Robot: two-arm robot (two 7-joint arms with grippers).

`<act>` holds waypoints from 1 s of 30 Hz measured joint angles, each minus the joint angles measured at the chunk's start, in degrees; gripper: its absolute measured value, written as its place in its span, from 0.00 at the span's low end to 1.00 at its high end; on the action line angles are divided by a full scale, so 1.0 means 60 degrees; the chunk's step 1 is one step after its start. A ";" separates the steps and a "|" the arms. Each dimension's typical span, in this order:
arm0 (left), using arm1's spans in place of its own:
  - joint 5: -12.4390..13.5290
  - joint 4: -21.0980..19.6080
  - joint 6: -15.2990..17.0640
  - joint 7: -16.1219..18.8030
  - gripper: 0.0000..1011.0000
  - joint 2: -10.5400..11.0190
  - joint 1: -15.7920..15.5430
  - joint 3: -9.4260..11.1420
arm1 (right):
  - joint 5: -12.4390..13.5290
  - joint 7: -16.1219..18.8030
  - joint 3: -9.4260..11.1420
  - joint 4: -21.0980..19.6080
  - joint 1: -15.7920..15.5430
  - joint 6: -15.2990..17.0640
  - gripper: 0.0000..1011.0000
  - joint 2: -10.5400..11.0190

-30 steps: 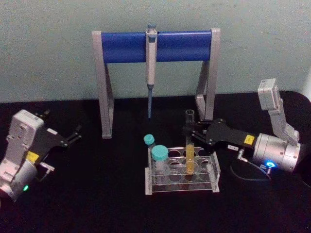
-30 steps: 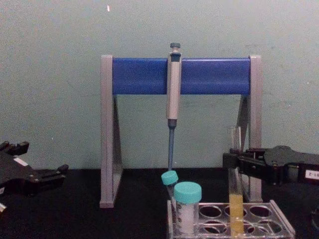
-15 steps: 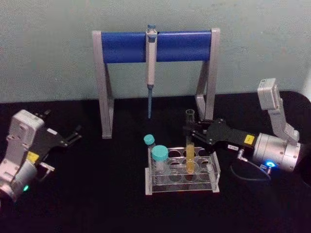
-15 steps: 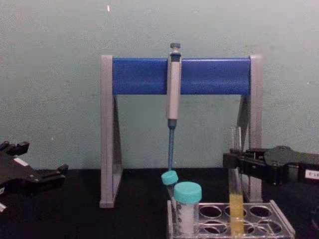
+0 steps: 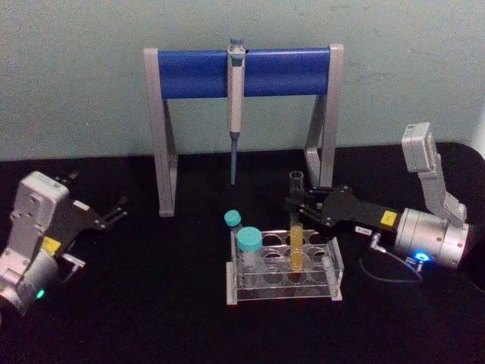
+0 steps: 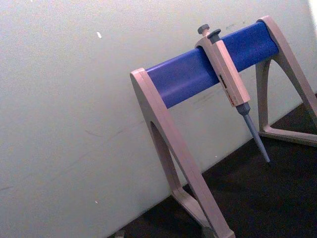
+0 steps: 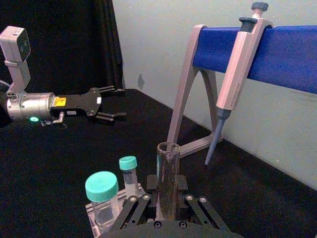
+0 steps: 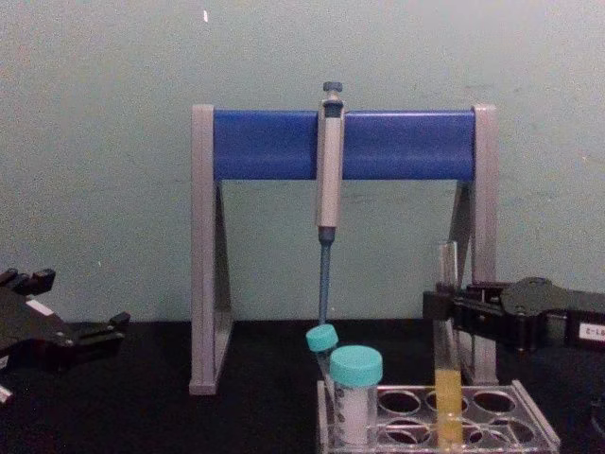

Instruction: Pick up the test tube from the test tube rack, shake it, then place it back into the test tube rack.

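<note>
From the head view, our right gripper (image 5: 292,206) reaches in from three o'clock with its jaws clenched on the test tube (image 5: 295,220), which stands upright in a back-row hole of the test tube rack (image 5: 284,267) at the table's (image 5: 151,303) centre, yellow liquid low in the glass. Our left gripper (image 5: 115,211) sits parked out at nine o'clock, jaws released and holding nothing. In the left wrist view we look at the pipette stand (image 6: 198,94) with its pipette (image 6: 229,82) hanging from the blue bar. In the right wrist view, the tube's open mouth (image 7: 168,148) rises straight out from between our dark fingers (image 7: 136,210), and two teal-capped vials (image 7: 102,186) stand just beside it. From the chest view, the grip sits high on the glass, well above the liquid (image 8: 448,402), and the tube's foot is down in its hole. We judge the risks to be these: any tilt on the lift could drag the rack along, a swing toward nine o'clock could clip the vials, and with no cap, hard shaking could slosh liquid out.
</note>
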 joint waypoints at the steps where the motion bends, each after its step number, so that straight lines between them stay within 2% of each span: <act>1: 0.0000 0.0000 0.0000 0.0000 0.99 0.0000 0.0000 0.0001 | 0.0000 0.0000 0.0000 0.0000 0.0000 -0.0001 0.23 0.0000; 4: 0.0000 0.0000 0.0000 0.0001 0.99 0.0000 0.0000 0.0000 | 0.0000 0.0001 0.0000 0.0000 0.0000 -0.0003 0.23 0.0000; 9: 0.0000 0.0000 0.0000 0.0000 0.99 -0.0001 0.0001 0.0001 | -0.0020 0.0002 0.0000 0.0003 -0.0003 0.0002 0.31 0.0001; 10: 0.0000 0.0000 0.0000 0.0000 0.99 0.0000 0.0000 0.0000 | -0.0020 0.0002 0.0000 0.0003 -0.0002 0.0001 0.38 0.0000; 14: 0.0000 0.0000 0.0000 0.0000 0.99 0.0000 0.0001 0.0000 | -0.0022 0.0002 0.0000 0.0004 -0.0003 0.0000 0.49 0.0000; 15: 0.0000 0.0000 -0.0001 0.0000 0.99 0.0000 0.0000 0.0000 | -0.0020 0.0002 0.0000 0.0003 -0.0002 -0.0002 0.56 -0.0001; 19: 0.0000 0.0000 0.0000 0.0000 0.99 0.0000 0.0000 0.0000 | -0.0017 0.0002 0.0000 0.0003 -0.0002 -0.0003 0.64 0.0000; 20: 0.0000 0.0000 0.0000 0.0000 0.99 0.0000 0.0001 0.0001 | -0.0016 0.0002 0.0000 0.0002 -0.0001 -0.0005 0.69 -0.0001; 22: 0.0000 0.0000 0.0000 0.0000 0.99 0.0000 0.0000 0.0000 | -0.0015 0.0002 0.0000 0.0002 -0.0001 -0.0005 0.73 0.0000; 26: 0.0000 0.0000 -0.0001 0.0000 0.99 0.0000 0.0000 0.0001 | -0.0012 0.0002 0.0000 0.0001 0.0000 -0.0005 0.88 0.0000; 29: 0.0000 0.0000 0.0000 0.0000 0.99 0.0000 0.0001 0.0001 | -0.0010 0.0002 0.0000 0.0000 0.0000 -0.0005 0.92 0.0000; 30: 0.0000 0.0000 0.0000 0.0000 0.99 0.0000 0.0000 0.0000 | -0.0009 0.0002 0.0000 0.0000 0.0000 -0.0005 0.97 0.0000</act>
